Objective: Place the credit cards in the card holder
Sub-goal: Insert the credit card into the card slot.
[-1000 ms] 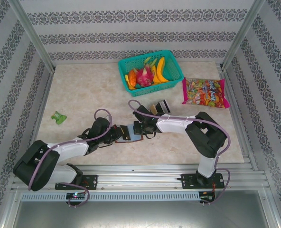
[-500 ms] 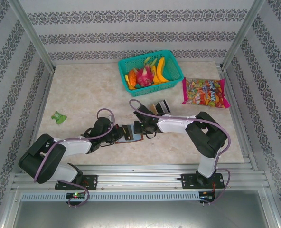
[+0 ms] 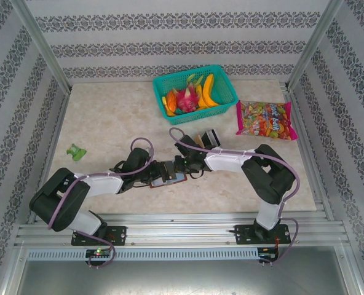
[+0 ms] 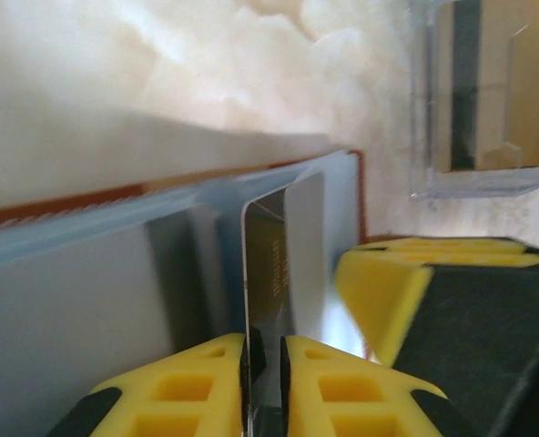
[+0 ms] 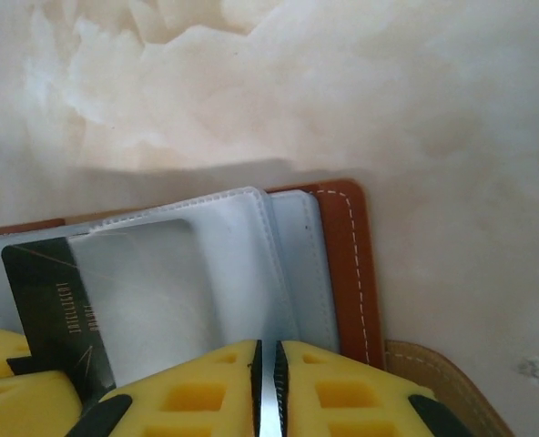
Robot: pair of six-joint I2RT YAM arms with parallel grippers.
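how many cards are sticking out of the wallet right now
1: a black card half inside a clear sleeve of the brown card holder, between the left hand's parted fingers. More may be hidden in other sleeves.

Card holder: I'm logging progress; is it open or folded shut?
Open: the card holder lies flat, its grey-blue sleeves spread, a dark card partly under one.
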